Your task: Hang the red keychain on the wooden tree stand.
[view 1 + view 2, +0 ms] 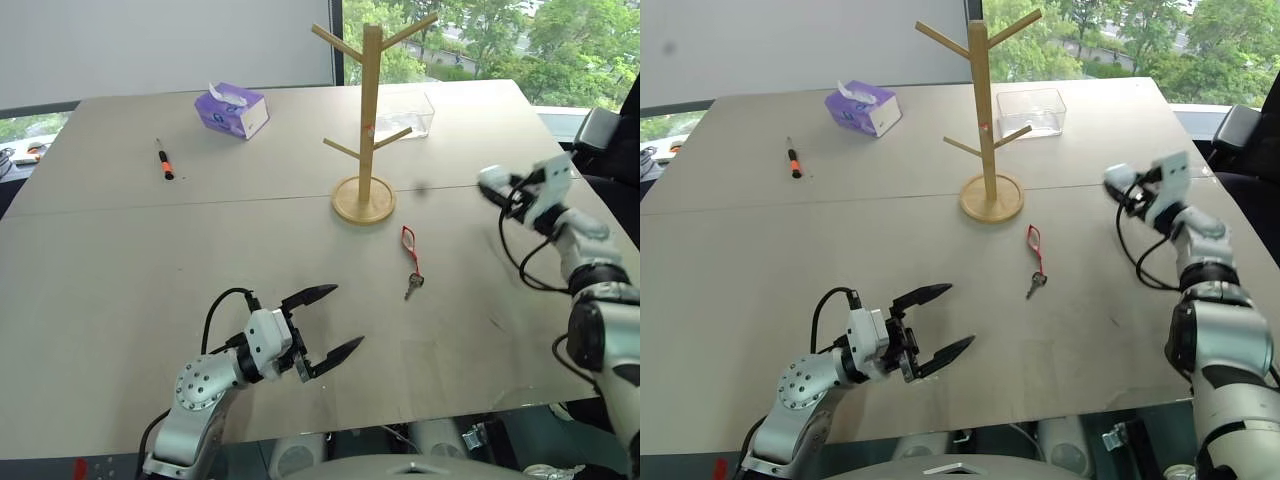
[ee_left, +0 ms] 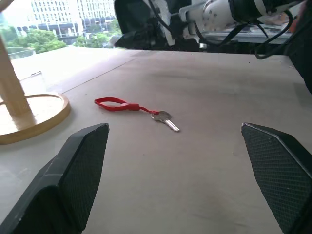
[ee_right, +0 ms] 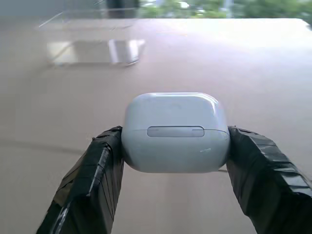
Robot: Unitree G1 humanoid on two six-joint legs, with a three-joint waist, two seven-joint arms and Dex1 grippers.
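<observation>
- Red keychain — laid flat on table, strap loop towards wooden tree stand, key end towards robot.
- Left gripper — fingers spread, nothing held.
- Right gripper — clamped on white case.

**Red keychain flat on the bench, tree stand upright behind it**

The red keychain lies flat on the bench, not hung. It is a thin red strap folded into a narrow loop, with a small silver key at one end. The loop end points toward the wooden tree stand; the key end points away from it. The keychain sits near the stand's base, apart from it, not touching.

The wooden tree stand is upright: a light-wood pole on a round disc base, with thin pegs angled upward, two near the top and two lower down. All its pegs are bare.
</observation>
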